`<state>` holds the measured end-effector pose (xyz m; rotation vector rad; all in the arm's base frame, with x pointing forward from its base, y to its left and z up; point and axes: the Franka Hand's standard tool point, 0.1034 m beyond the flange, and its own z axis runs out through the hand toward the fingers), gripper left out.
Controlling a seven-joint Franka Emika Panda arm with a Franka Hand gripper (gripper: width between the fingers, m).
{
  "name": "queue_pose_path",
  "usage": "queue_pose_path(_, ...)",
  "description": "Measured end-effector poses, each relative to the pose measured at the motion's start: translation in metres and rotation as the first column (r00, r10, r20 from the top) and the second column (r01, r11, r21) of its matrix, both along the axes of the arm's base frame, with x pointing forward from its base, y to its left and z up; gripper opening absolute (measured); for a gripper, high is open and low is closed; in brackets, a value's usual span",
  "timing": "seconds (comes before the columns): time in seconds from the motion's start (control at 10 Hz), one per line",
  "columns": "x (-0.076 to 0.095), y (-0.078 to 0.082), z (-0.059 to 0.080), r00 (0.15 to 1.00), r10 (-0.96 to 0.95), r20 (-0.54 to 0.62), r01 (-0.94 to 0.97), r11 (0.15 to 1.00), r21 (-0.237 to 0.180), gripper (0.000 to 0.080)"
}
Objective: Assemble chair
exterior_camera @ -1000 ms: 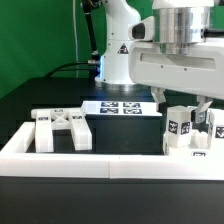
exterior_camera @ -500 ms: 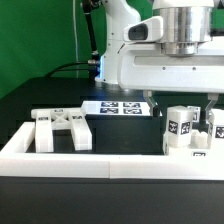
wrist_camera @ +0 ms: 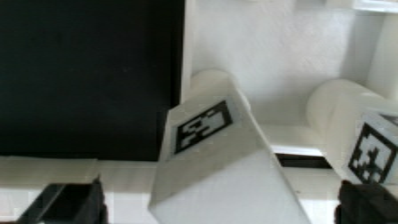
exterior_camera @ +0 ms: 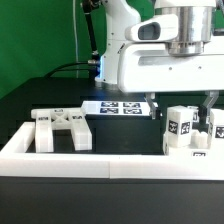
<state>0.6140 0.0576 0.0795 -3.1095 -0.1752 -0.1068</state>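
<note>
The chair is in loose white parts inside the border wall. An X-braced panel [exterior_camera: 62,128] lies flat at the exterior view's left. Several tagged white blocks [exterior_camera: 181,129] stand clustered at the exterior view's right. My gripper [exterior_camera: 183,106] hangs just above that cluster, its dark fingers [exterior_camera: 156,103] spread wide. In the wrist view my gripper [wrist_camera: 221,205] is open, and a tilted white tagged piece [wrist_camera: 210,135] lies between the fingertips [wrist_camera: 71,205] without visible contact. A second tagged piece [wrist_camera: 365,135] stands beside it.
The long low white border wall [exterior_camera: 90,163] runs along the front and the exterior view's left. The marker board [exterior_camera: 120,107] lies flat behind the parts. The black table [exterior_camera: 40,95] shows at the left, and the robot base [exterior_camera: 118,50] stands at the back.
The hand has turned in place over the block cluster. The chair parts have not moved.
</note>
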Motion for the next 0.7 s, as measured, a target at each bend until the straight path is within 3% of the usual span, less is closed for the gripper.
queue_pose_path(0.2,-0.0001,-0.0011,-0.0003,0.984,0.18,0.0,-0.18,0.983,-0.028,0.0649)
queue_pose_path(0.5,-0.0003,-0.0024,-0.0008,0.978,0.206,-0.001,-0.206,0.978,-0.032,0.0622)
queue_pose_path(0.6,-0.0003,-0.0025,-0.0009,0.982,0.188,-0.001,-0.188,0.982,-0.031,0.0443)
queue_pose_path(0.7,-0.0003,-0.0026,-0.0009,0.982,0.189,-0.001,-0.189,0.982,-0.031,0.0443)
